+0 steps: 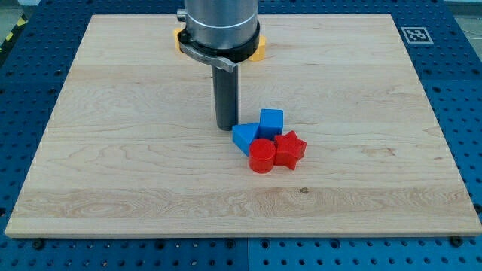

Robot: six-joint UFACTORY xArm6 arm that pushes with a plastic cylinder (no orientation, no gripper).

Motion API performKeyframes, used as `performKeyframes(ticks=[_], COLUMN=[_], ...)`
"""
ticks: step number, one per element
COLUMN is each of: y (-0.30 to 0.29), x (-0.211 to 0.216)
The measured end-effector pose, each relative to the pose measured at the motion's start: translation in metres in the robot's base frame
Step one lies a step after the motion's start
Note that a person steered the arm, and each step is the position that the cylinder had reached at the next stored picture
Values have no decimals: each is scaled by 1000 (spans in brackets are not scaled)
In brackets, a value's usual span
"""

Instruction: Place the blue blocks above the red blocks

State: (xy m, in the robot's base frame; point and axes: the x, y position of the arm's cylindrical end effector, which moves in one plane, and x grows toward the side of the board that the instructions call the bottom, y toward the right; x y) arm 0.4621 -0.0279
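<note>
Currently my tip [225, 126] touches blue triangle [242, 137]'s upper left; no fingers, nothing held, no containers.

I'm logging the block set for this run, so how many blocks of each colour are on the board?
Blue: 2, a cube and a triangular block
Red: 2, a cylinder and a star-shaped block
Yellow: 2, partly hidden behind the arm
Total: 6

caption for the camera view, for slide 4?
My tip beside the blue triangle and blue cube, both above red cylinder and red star.
</note>
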Motion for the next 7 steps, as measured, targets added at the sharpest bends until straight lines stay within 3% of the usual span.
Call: performKeyframes(ticks=[3,6,7], y=[66,78,78], x=[-40,4,-7])
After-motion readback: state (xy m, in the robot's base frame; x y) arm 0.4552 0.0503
